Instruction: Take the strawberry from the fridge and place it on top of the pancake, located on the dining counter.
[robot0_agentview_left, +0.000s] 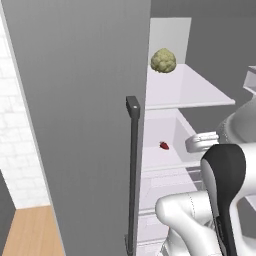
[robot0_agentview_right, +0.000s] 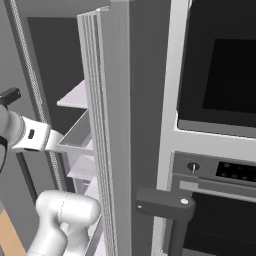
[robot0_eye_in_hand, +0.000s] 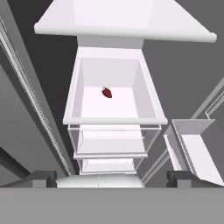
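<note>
The strawberry (robot0_eye_in_hand: 106, 92) lies in a fridge (robot0_agentview_left: 80, 125) drawer (robot0_eye_in_hand: 74, 103), toward its back wall. A cauliflower (robot0_agentview_left: 163, 60) sits on the shelf (robot0_agentview_left: 190, 90) above, near its back edge.

Flat, even rendered light with no glare; fridge (robot0_agentview_left: 80, 125) shelves glow bright white, recesses fall dark, edges stay sharp.

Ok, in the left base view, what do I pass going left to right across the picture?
White brick wall → grey fridge door → its dark bar handle → the strawberry in the white bin → the robot's arm.
</note>
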